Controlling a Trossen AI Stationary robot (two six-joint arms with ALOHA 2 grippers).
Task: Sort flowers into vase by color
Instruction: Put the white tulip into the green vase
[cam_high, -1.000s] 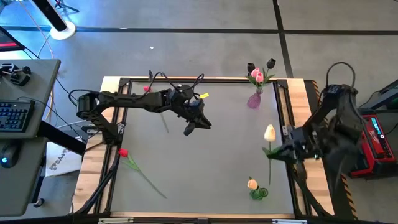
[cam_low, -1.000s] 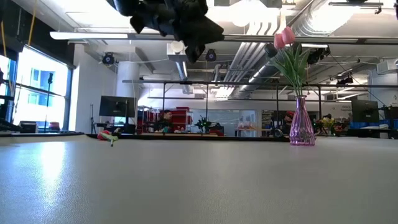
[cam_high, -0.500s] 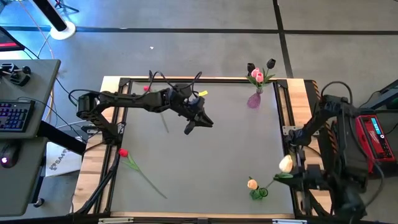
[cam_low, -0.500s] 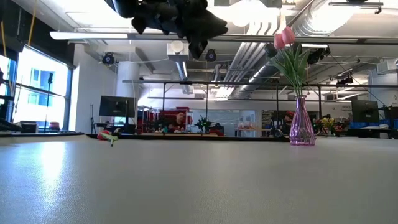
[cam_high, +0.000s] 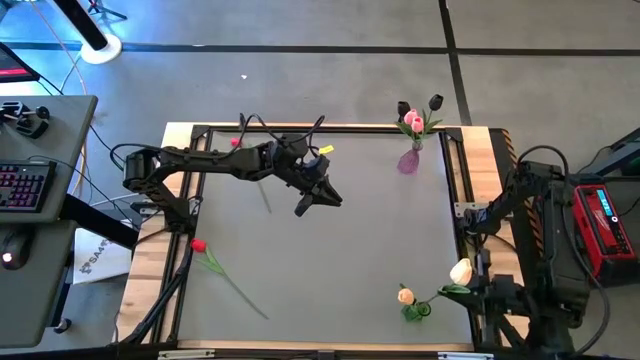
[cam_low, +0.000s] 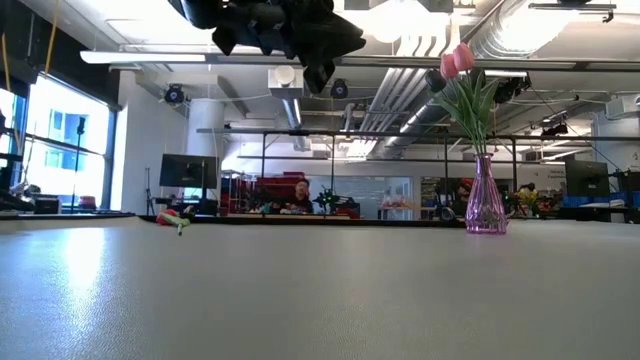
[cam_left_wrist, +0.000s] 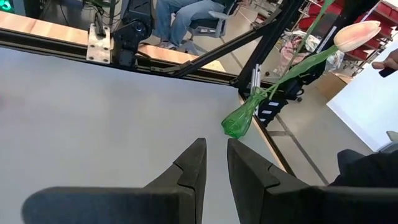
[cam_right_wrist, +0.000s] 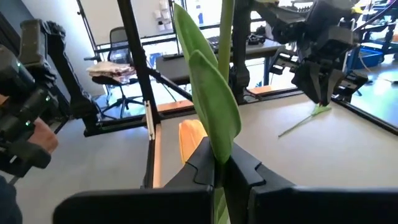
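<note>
My right gripper sits at the table's near right corner, shut on a cream tulip. That tulip's stem slants down to a small green vase, which holds a cream-orange tulip. A purple vase at the far edge holds pink and black tulips. One red tulip lies flat near the left edge, and another red head lies at the far edge. My left gripper hangs slightly open above the table's middle, touching nothing. My right gripper pinches the cream tulip's green stem between its two fingers, just beside a broad leaf. The fingers lie across the stem. The tulip is lifted clear and tilted, head up and lower stem end at the green vase's neck.
A loose green stem lies on the table below the left gripper. Dark frame rails run along the table's edges. People sit and move in the room beyond the far edge. The grey tabletop between the vases is bare.
My right gripper has carried the cream tulip toward the table's near edge and the green vase. The head has gone from mid-right to just beside the vase, and the stem has tipped over toward it. The left arm has barely shifted.
</note>
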